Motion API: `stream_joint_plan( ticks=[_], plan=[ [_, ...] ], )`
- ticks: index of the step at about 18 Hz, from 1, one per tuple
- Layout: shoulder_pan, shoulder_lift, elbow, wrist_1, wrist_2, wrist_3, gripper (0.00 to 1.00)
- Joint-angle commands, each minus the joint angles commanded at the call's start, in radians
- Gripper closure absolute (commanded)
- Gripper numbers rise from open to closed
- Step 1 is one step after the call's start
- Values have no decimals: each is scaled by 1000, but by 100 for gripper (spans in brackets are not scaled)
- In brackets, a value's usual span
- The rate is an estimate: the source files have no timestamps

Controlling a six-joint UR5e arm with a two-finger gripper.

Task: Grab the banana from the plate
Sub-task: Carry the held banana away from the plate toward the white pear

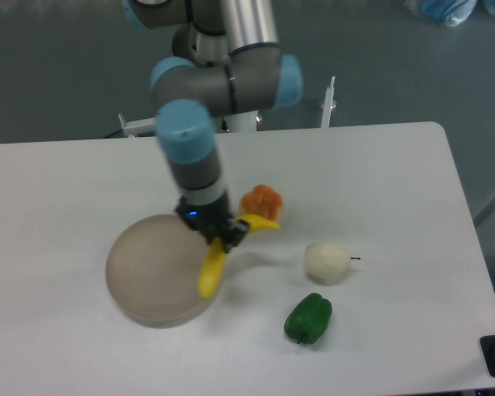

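The bright yellow banana [213, 269] hangs in the air over the right rim of the plate, held near its middle by my gripper [220, 234], which is shut on it. One end of the banana points right toward the orange fruit, the other droops down over the plate's edge. The round beige plate [148, 268] lies on the white table at the left with nothing on it. The arm comes down from the top of the view and covers part of the banana's middle.
An orange lumpy fruit [265, 200] sits just right of the gripper. A whitish pear-like fruit [326, 261] and a green pepper [308, 318] lie further right. The table's far edge runs behind the arm.
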State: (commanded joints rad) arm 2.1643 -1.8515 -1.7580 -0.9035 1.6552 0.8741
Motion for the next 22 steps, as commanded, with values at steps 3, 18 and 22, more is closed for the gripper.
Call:
stream_joint_plan(
  ticks=[3,18,22],
  plan=[
    [69,2,23,-2,-2,66,93],
    [166,-43,149,-3,-5,200,93],
    [170,-45,149,-3,-2,200,93]
  ],
)
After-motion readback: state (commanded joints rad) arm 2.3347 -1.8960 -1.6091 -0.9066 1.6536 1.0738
